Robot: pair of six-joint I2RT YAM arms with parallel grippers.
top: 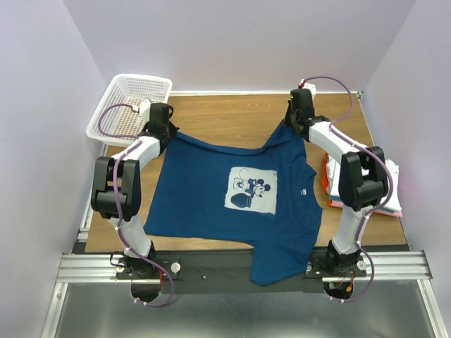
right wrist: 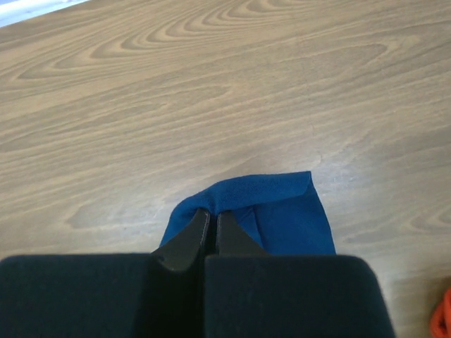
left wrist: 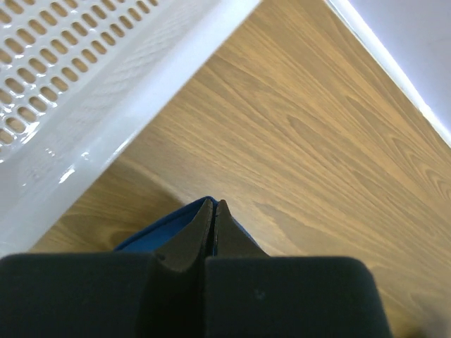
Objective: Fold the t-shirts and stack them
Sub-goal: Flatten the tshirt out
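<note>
Left end effector (left wrist: 213, 205), right end effector (right wrist: 213, 214) — teal tee (top: 197, 190) pinched at tips

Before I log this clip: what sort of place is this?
Likely a robot lab work cell: plain lavender panel walls box in a wooden table, an aluminium mounting rail runs along its near edge, and a white mesh basket sits at the far left corner.

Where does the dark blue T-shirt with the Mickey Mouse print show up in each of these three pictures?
Top external: the dark teal-blue Mickey Mouse tee lies spread across mid-table.
Left wrist: a blue sliver at bottom centre, pinched in the left fingers.
Right wrist: a folded blue corner at bottom centre, in the right fingers.
Shared landmark: the wooden tabletop.
</note>
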